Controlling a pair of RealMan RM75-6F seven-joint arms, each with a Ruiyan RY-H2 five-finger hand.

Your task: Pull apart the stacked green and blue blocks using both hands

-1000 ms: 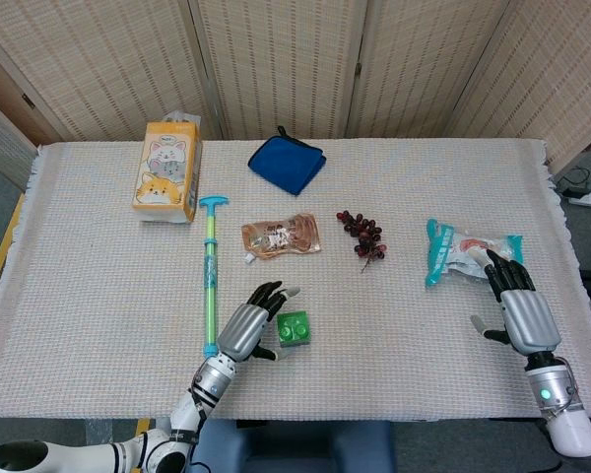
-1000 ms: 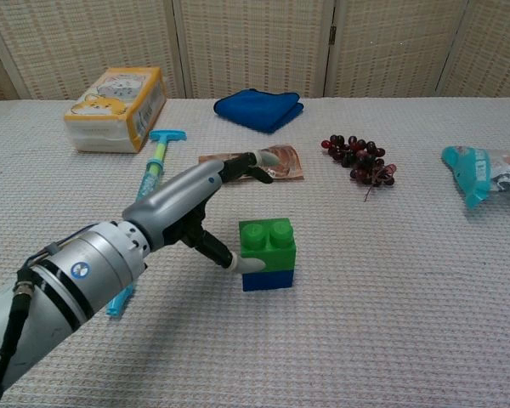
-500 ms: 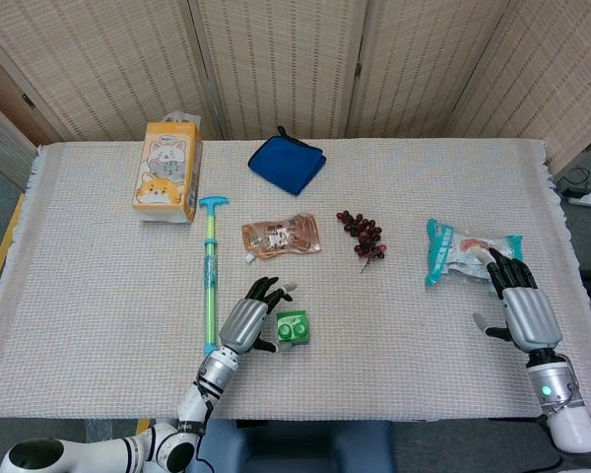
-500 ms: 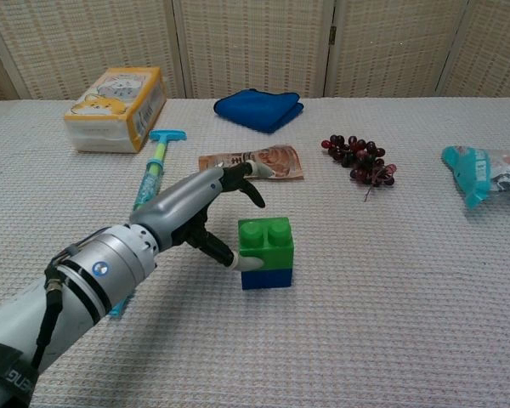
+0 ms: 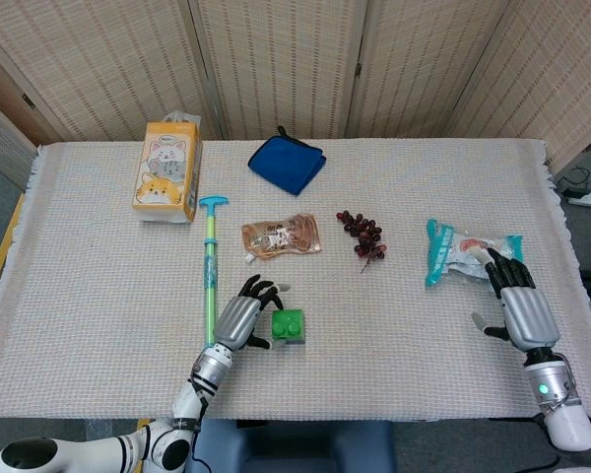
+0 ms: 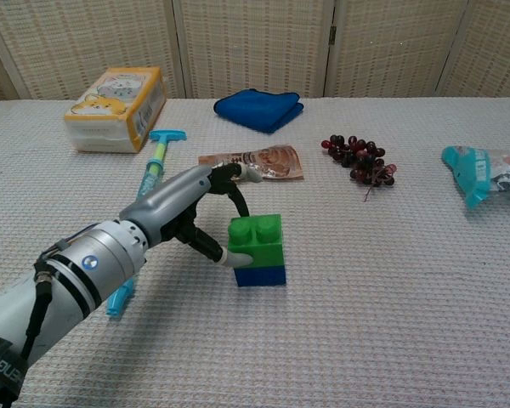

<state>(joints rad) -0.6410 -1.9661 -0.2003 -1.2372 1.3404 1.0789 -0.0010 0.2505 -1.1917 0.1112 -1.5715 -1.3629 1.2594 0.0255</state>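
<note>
Blue block (image 6: 261,275) hidden from the head view under the green block (image 5: 288,326). Right hand (image 5: 520,307) out of the chest view altogether. Snack packet (image 6: 486,174) sliced off by the chest view's right edge. Left hand (image 6: 206,212) covering part of the green block's near side, exact contact of its thumb hard to make out. Print on the brown pouch (image 5: 281,237) too small to read.

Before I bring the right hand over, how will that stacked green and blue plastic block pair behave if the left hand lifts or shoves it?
The green-on-blue plastic block stack looks rigid and probably light, so it should lift as one piece. Its flat blue base on the woven table cloth likely slides rather than rolls. The left hand touches only the green block, so a high shove may tip it.
</note>
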